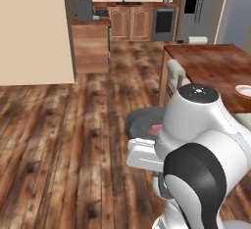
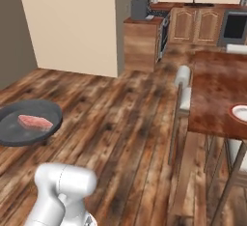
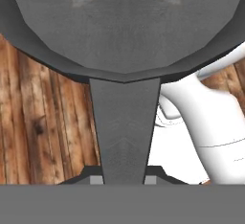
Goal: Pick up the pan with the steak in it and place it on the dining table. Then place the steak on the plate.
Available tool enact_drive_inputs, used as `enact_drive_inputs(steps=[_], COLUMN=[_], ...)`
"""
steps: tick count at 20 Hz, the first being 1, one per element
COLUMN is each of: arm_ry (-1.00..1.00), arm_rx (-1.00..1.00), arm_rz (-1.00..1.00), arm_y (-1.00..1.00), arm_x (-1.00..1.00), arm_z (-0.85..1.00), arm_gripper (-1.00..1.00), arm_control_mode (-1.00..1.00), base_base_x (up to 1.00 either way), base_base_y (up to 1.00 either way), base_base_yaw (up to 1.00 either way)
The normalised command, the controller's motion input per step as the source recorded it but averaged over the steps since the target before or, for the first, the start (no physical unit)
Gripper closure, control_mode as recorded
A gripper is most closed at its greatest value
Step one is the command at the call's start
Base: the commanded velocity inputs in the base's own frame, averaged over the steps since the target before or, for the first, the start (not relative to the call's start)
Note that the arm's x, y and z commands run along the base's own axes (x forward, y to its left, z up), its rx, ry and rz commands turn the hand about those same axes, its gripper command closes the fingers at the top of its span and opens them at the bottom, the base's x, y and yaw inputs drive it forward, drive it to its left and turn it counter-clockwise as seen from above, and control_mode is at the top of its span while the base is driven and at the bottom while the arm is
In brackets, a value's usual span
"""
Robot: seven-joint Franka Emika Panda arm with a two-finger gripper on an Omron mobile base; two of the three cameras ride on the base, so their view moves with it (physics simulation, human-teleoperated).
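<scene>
Over the wooden floor, well short of the dining table (image 1: 215,66), pan (image 2: 29,123) rides in the carry step, steak (image 2: 34,121) inside, gripper (image 3: 123,180) clamped on its handle; next: bring it level onto the tabletop beside the plate (image 2: 240,112).

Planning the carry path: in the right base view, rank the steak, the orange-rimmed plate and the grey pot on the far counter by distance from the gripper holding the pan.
1. Pinkish-red steak, in the dark grey pan on the gripper, left.
2. Orange-rimmed plate, on the reddish-brown dining table, right.
3. Grey pot, far kitchen counter.
</scene>
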Motion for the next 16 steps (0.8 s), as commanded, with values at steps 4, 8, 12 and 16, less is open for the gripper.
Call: enact_drive_inputs(steps=[4, 8, 12, 16], arm_ry=[0.00, 0.00, 0.00, 0.00], arm_rx=[0.00, 0.00, 0.00, 0.00], arm_rz=[0.00, 0.00, 0.00, 0.00], arm_y=[0.00, 0.00, 0.00, 0.00], arm_x=[0.00, 0.00, 0.00, 0.00], arm_z=[0.00, 0.00, 0.00, 0.00], arm_gripper=[1.00, 1.00, 1.00, 1.00], arm_control_mode=[1.00, 1.00, 1.00, 1.00], base_base_x=[0.18, 0.42, 0.80, 0.98], base_base_y=[0.51, 0.36, 0.43, 0.50], base_base_yaw=[0.03, 0.00, -0.01, -0.03])
